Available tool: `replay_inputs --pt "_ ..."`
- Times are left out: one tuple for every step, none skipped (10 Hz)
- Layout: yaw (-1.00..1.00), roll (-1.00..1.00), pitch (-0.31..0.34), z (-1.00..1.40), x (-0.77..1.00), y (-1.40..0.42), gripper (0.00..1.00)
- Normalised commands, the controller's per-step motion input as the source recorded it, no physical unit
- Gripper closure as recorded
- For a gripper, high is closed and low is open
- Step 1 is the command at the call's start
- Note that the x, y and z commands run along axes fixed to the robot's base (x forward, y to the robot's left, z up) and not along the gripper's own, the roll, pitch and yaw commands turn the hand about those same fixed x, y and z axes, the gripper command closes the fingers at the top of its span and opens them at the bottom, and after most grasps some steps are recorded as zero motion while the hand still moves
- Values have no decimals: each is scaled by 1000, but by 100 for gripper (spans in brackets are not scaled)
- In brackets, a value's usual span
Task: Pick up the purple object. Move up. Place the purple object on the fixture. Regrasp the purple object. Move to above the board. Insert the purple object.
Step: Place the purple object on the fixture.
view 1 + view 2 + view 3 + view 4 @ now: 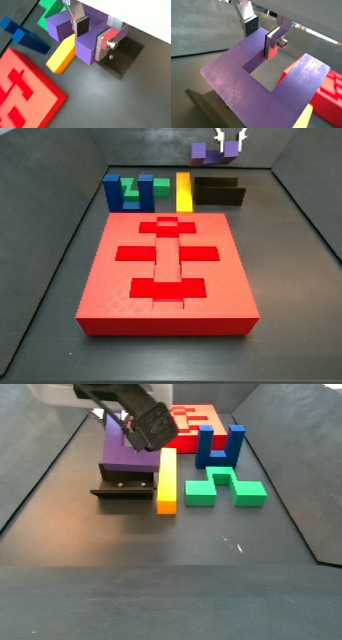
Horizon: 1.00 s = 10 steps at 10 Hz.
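The end effector (95, 33) is clamped on one prong of the matte, U-shaped purple object (63, 26) above the fixture (123, 484).

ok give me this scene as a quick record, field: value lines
gripper: above the fixture, fingers either side of one prong of the purple object
purple object: held up, over the fixture
fixture: black, on the floor beside the yellow bar
yellow bar: lying flat, between fixture and green block
green block
blue block
board: red, nothing in its cutouts
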Motion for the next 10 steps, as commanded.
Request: replay_inputs --pt "0 -646 186 -91 746 -97 100" --pt "0 -543 200 -234 629 -11 100" --pt "0 -69 143 -297 469 0 100" --pt "-14 17 100 -300 360 -6 100" --pt "-23 0 17 -194 343 -31 100" --pt "-14 0 0 -163 400 -63 100" --pt "-14 -26 0 -154 386 -89 100" --pt "-17 -83 0 -174 349 -63 100" --pt "0 -391 0 -77 226 0 100" --pt "-9 -420 -34 -83 163 0 100"
